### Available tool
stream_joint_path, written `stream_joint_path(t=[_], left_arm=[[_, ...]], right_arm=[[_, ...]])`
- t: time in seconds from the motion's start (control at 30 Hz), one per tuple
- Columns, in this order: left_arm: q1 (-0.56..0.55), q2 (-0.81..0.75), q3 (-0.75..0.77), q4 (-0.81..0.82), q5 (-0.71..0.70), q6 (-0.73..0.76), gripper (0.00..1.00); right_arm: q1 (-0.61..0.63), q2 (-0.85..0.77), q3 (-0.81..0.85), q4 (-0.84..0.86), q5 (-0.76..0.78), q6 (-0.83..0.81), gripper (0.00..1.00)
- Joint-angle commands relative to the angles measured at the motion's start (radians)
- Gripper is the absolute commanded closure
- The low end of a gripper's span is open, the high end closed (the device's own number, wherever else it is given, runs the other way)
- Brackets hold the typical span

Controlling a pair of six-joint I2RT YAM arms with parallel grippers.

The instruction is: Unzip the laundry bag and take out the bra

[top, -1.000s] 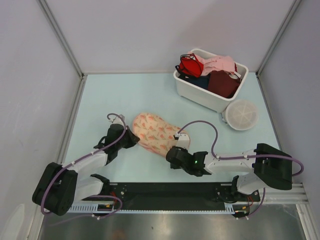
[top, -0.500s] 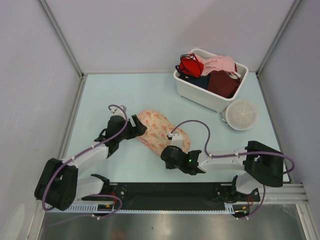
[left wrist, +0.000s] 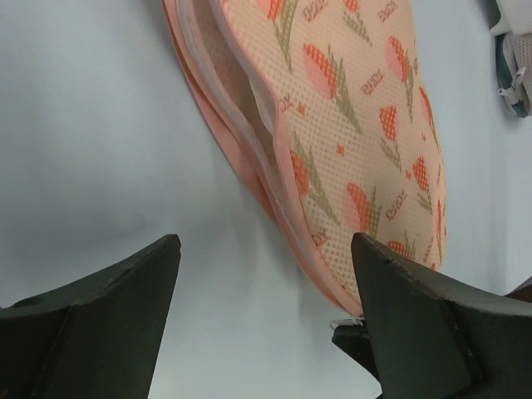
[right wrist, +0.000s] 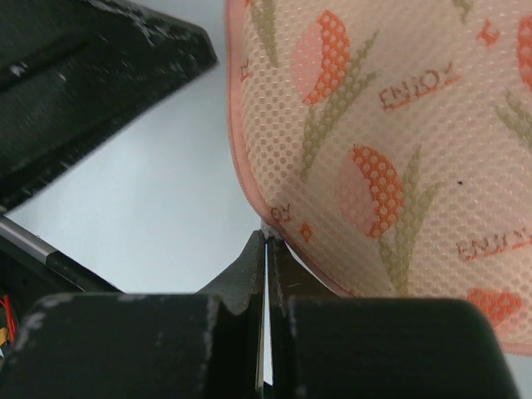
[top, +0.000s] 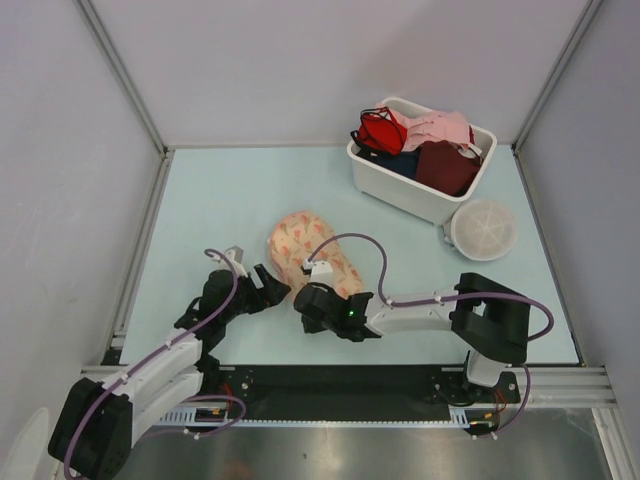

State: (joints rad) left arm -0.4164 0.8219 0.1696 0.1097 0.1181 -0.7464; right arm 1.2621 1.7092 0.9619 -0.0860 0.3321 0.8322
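Looking at this from my end, the main worry is that the bag (top: 298, 252) just slides instead of unzipping. The right jaws are pressed together on a tiny bit of the bag's near rim (right wrist: 391, 150). I can't tell if the zip pull is actually between them or only fabric piping. If it's only fabric, any tug drags the whole thing across the desk (top: 220, 190), or the pinch pops off.

Nothing is anchoring it either. The left jaws are wide apart with nothing in them, hanging just beside the bag's near-left edge (left wrist: 357, 125) and not touching it. My guess is that one needs to clamp the rim before the right arm pulls, and it could easily grab both layers and pin the zip closed.

The bag lies flat on the desk, near the middle, in front of both arms. Its long axis runs diagonally, with the rounded far end pointing far-left and the near end coming toward the right arm. The left long edge shows stacked lips with a pale strip, so that looks like the zip side. No bra in sight, so it's presumably inside.
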Motion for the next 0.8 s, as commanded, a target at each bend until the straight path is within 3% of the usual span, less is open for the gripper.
stream_joint_path(t=[0.0,0.4,0.5,0.53,0.63,0.73,0.77], left_arm=[[-0.013,-0.027,-0.012,0.057,0.031,-0.061,0.13],[-0.093,0.181,-0.018,0.231,0.049,-0.111,0.34],[-0.105,0.212,-0.009,0.26,0.054,-0.117,0.5],[-0.108,0.217,-0.004,0.263,0.052,-0.12,0.63],[-0.11,0.217,0.007,0.266,0.043,-0.12,0.86],[-0.108,0.212,0.025,0.254,0.035,-0.119,1.0],[-0.108,0.21,0.03,0.245,0.028,-0.117,1.0]], right_arm=[[0.01,0.036,0.058,0.04,-0.021,-0.031,1.0],[0.016,0.032,0.058,0.052,-0.025,-0.035,1.0],[0.016,0.03,0.06,0.052,-0.024,-0.035,1.0],[0.016,0.03,0.061,0.052,-0.024,-0.036,1.0],[0.016,0.032,0.061,0.045,-0.022,-0.033,1.0],[0.016,0.029,0.06,0.04,-0.019,-0.03,1.0],[0.016,0.027,0.058,0.038,-0.018,-0.028,1.0]])
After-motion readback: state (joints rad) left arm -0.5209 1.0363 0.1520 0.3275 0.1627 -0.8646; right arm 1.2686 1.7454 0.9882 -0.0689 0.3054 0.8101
